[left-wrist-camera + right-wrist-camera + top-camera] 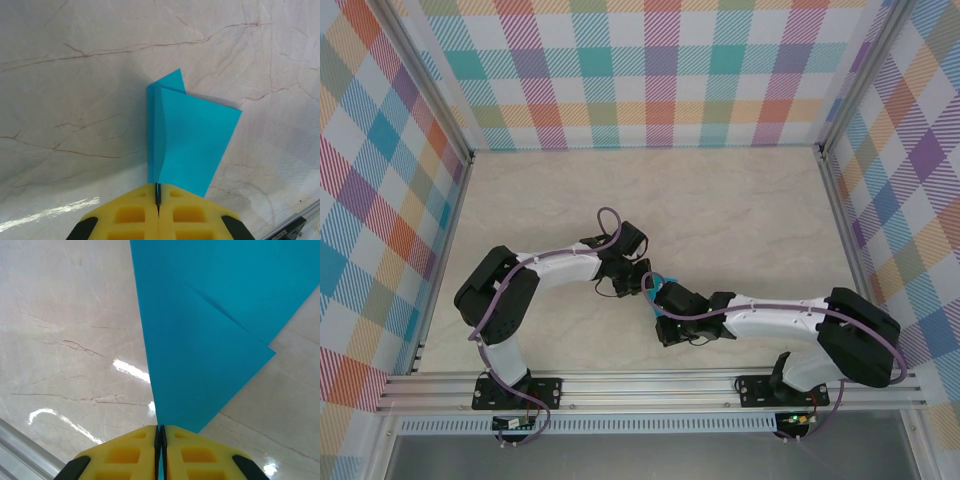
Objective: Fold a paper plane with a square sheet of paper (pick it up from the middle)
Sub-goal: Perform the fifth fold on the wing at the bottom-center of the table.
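While both arms are pointing inward at lower centre of the overhead frame, the left gripper (158, 189) is sitting at bottom centre of its wrist view. Its yellow fingers (132, 215) are pressing together, pinching the lower edge of the folded teal-blue sheet of paper (192, 145). Sheet is extending up toward frame centre, creased, two layers showing at top. Right gripper (160, 429) is likewise clamping the sheet's narrow end, paper fanning toward upper right above the marble table (60, 340).
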